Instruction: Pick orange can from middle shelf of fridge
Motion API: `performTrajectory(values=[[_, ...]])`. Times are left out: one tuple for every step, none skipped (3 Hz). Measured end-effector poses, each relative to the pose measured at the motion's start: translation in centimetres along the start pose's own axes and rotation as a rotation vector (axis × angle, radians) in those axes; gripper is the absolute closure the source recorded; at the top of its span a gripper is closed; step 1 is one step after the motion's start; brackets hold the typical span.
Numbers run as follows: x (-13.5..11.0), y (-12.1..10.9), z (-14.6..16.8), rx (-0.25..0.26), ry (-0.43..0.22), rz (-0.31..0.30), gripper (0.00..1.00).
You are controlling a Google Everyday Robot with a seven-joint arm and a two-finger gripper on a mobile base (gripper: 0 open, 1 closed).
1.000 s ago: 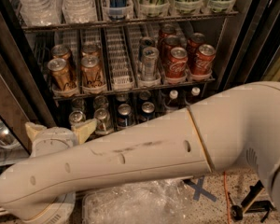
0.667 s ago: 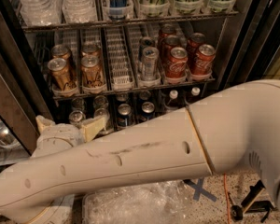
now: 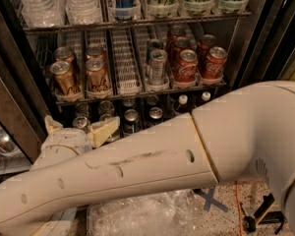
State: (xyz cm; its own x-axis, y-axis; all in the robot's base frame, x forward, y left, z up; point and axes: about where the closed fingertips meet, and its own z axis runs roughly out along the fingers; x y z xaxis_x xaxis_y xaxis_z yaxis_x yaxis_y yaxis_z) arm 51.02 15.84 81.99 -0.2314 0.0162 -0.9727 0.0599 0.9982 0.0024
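Gripper: the gripper (image 3: 81,128) is seen low on the left, below the middle shelf (image 3: 137,95) and in front of the silver-topped cans (image 3: 131,121) on the rack beneath.
Jaws: held wide apart, with nothing between them.
Orange can: four are stood in two lanes at the left end of the middle shelf; the front-left orange can (image 3: 64,78) is set against the front stop, untouched.
Neighbours: a tall silver can (image 3: 157,66) and red Coca-Cola cans (image 3: 186,65) are placed to the right.
Fridge: the fridge (image 3: 265,33) is seen open.
Arm: the cream arm (image 3: 162,161) is stretched across the lower view.
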Motion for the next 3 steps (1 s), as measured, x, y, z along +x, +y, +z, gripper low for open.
performTrajectory(values=[[-0.2, 0.7, 0.5, -0.015, -0.014, 0.014, 0.19], [-0.9, 1.1, 1.3, -0.011, -0.042, 0.029, 0.35], [-1.8, 2.1, 2.1, -0.025, -0.077, 0.043, 0.35]])
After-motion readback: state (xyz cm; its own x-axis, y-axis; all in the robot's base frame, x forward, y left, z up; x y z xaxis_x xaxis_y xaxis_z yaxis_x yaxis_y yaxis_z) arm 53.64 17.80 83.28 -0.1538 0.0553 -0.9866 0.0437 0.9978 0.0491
